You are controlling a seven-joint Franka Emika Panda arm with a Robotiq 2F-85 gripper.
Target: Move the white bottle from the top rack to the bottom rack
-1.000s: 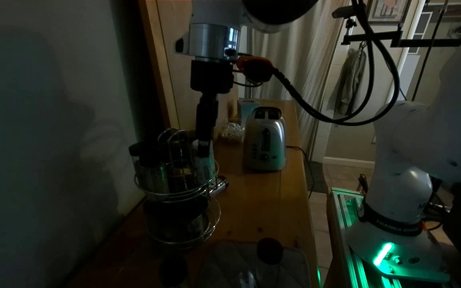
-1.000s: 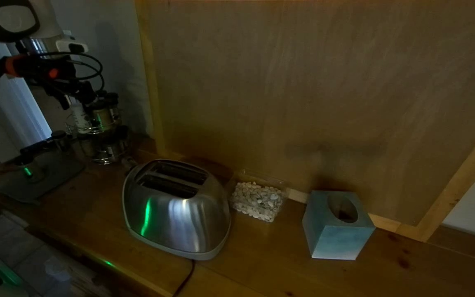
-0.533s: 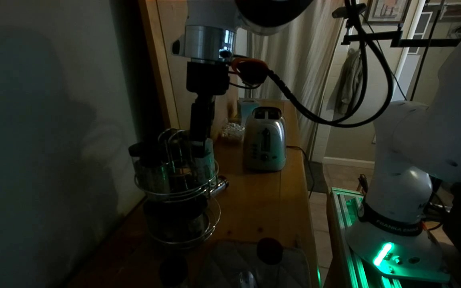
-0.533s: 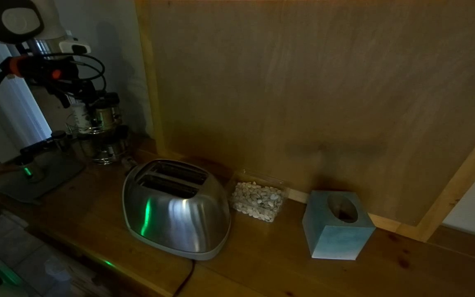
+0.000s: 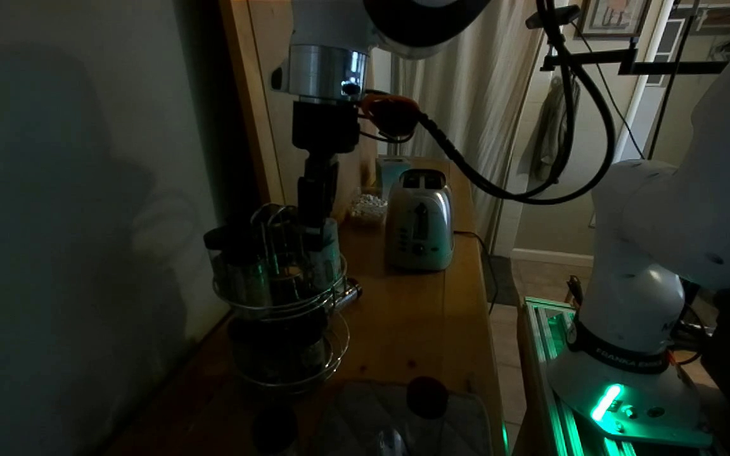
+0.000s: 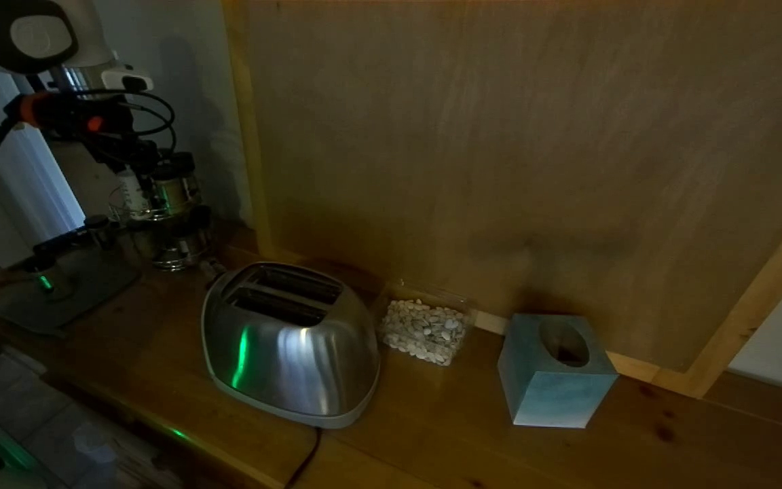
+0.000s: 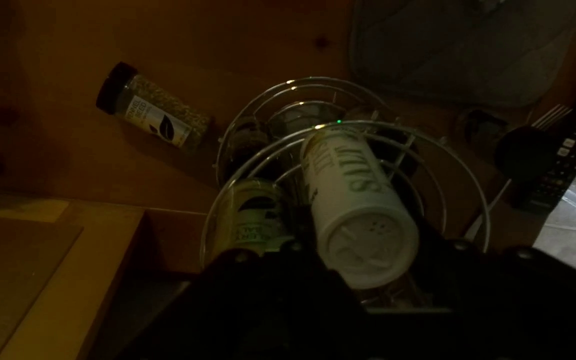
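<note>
The white bottle (image 7: 353, 185) stands in the top rack (image 5: 282, 311), its shaker lid facing the wrist camera. It also shows in both exterior views, pale at the side of the stand (image 5: 327, 263) (image 6: 134, 197). My gripper (image 7: 363, 220) points down with a dark finger touching each side of the bottle near its lid; it is shut on the bottle. It shows dark above the stand in an exterior view (image 5: 315, 234). The bottom rack (image 5: 343, 345) lies below and holds dark-lidded jars; its rim also shows in the wrist view (image 7: 313, 78).
A celery salt jar (image 7: 253, 215) stands close beside the bottle in the top rack. A fennel seed jar (image 7: 158, 110) lies on the table by the stand. A toaster (image 6: 289, 346), a pebble box (image 6: 425, 329) and a quilted mat (image 7: 463, 50) are near. A wall (image 5: 118, 221) flanks the stand.
My gripper has shifted slightly toward the wall side and down over the bottle. Its fingers have drawn together onto the bottle. The bottle stays in the top rack.
</note>
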